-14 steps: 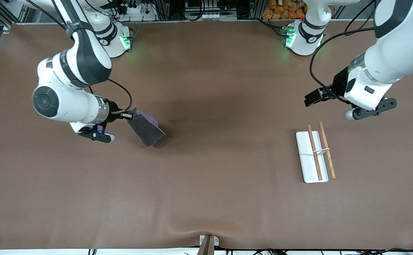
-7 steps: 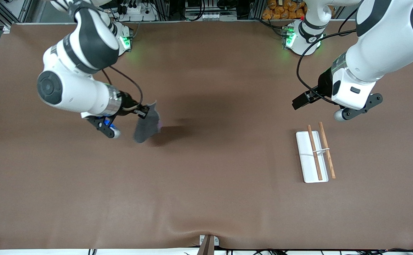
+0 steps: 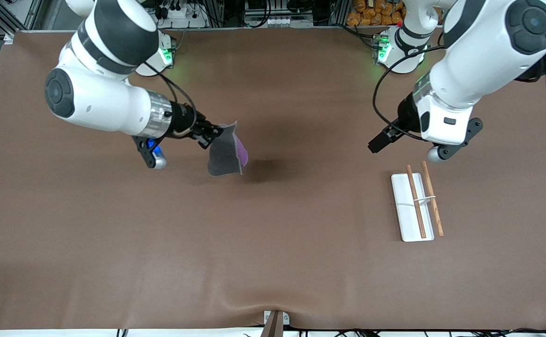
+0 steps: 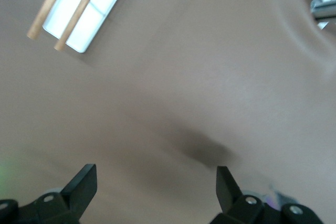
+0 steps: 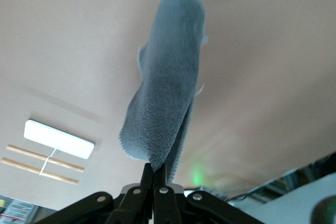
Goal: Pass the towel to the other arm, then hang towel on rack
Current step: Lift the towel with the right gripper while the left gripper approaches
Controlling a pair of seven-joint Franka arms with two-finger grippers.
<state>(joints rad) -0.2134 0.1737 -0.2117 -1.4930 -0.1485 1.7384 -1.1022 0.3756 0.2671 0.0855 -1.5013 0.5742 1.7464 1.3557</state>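
Note:
My right gripper (image 3: 210, 132) is shut on one edge of the towel (image 3: 225, 152), a dark grey cloth with a purple side showing. The towel hangs in the air over the table's middle, toward the right arm's end. In the right wrist view the grey towel (image 5: 167, 98) hangs from my shut fingers (image 5: 156, 174). My left gripper (image 3: 377, 142) is open and empty, up in the air over bare table beside the rack. The rack (image 3: 417, 200) has a white base and two brown rods; it lies flat toward the left arm's end. It also shows in the left wrist view (image 4: 84, 9) and the right wrist view (image 5: 51, 148).
The brown table cover (image 3: 273, 243) is wrinkled at the edge nearest the front camera, where a small clamp (image 3: 275, 320) sits. The two arm bases with green lights stand along the farthest edge.
My right gripper has lifted the towel and carried it toward the table's middle. My left arm has swung toward the middle too, its gripper now closer to the towel.

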